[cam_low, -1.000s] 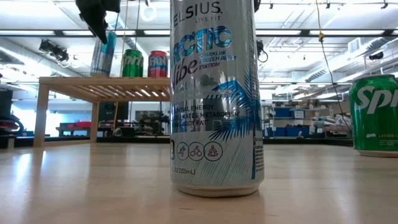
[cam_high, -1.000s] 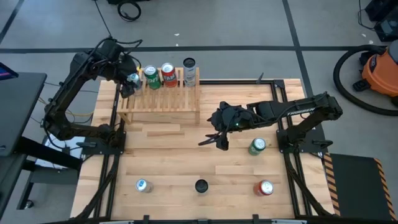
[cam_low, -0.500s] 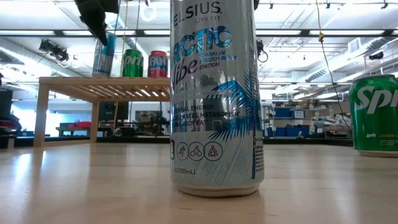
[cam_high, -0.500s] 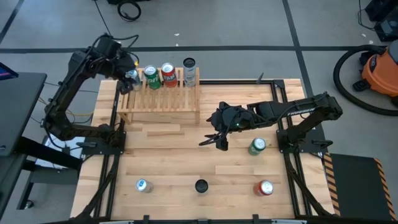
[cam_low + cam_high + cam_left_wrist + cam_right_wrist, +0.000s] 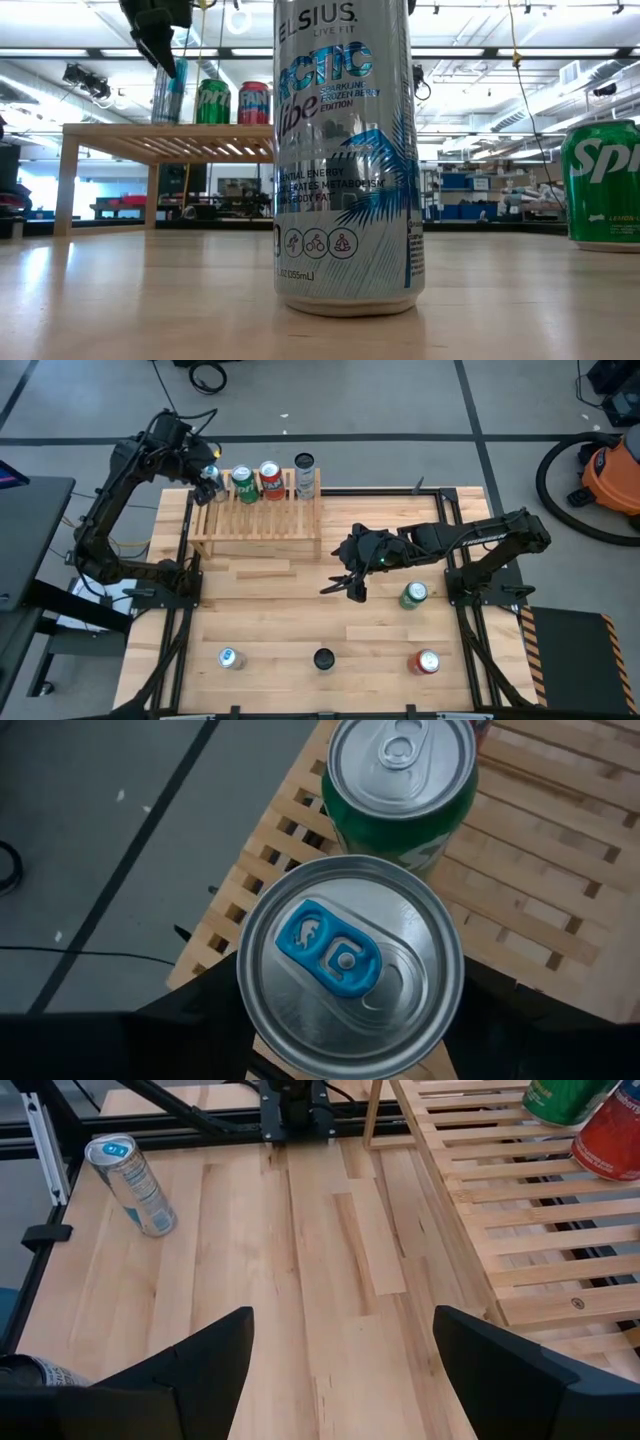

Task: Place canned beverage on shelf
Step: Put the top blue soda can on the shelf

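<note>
My left gripper (image 5: 207, 477) is shut on a slim silver can with a blue tab (image 5: 350, 955), held over the far left end of the light-wood slatted shelf (image 5: 258, 522). In the low view the can (image 5: 170, 98) has its bottom about level with the shelf top (image 5: 170, 138); whether it touches, I cannot tell. A green can (image 5: 400, 770), a red can (image 5: 270, 479) and a dark-topped can (image 5: 304, 464) stand on the shelf beside it. My right gripper (image 5: 340, 586) hangs open over the table's middle, with nothing between its fingers. My left gripper pinches the slim can's upper side wall (image 5: 172, 76) between its two fingers, one on each side just below the rim (image 5: 243, 990). The fingers (image 5: 155, 40) come slanting down from above. The can stands nearly upright next to the green can.
Loose on the table are a green can (image 5: 413, 595), a red can (image 5: 427, 661), a dark-topped can (image 5: 323, 658) and a slim blue-and-silver can (image 5: 229, 657). The shelf's right part holds a dark-topped can.
My left gripper has carried the slim can a little toward the table's far edge over the shelf's left end, still shut on it. The can, tilted a second ago, now stands nearly upright and closer to the green can.
</note>
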`<action>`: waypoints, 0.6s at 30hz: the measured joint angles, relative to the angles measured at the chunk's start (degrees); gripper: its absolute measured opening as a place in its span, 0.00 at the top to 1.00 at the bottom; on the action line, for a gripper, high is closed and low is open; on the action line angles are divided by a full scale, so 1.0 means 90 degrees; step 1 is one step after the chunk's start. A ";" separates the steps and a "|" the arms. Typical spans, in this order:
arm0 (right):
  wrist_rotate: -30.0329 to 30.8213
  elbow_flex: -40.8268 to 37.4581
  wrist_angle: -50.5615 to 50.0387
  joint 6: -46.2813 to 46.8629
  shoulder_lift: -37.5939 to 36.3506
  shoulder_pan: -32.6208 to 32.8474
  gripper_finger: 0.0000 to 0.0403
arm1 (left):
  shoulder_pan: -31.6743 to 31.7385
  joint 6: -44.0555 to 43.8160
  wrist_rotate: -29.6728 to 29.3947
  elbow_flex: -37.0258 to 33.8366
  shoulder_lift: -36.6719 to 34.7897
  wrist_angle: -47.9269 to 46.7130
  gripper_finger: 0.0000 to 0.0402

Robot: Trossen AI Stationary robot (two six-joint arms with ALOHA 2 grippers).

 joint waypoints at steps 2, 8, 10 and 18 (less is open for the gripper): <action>0.0000 0.0000 -0.0002 0.0000 0.0000 0.0000 0.21 | -0.0002 -0.0038 -0.0003 0.0000 0.0012 0.0032 0.37; 0.0000 0.0000 -0.0005 0.0114 0.0000 0.0017 0.21 | 0.0158 -0.0335 -0.0056 0.0000 0.0079 -0.0002 0.37; 0.0000 0.0000 -0.0005 0.0114 0.0000 0.0044 0.21 | 0.0216 -0.0383 -0.0062 0.0000 0.0109 -0.0024 0.37; -0.0005 0.0000 -0.0007 0.0112 0.0000 0.0153 0.21 | 0.0243 -0.0562 -0.0045 0.0000 0.0201 -0.0092 0.37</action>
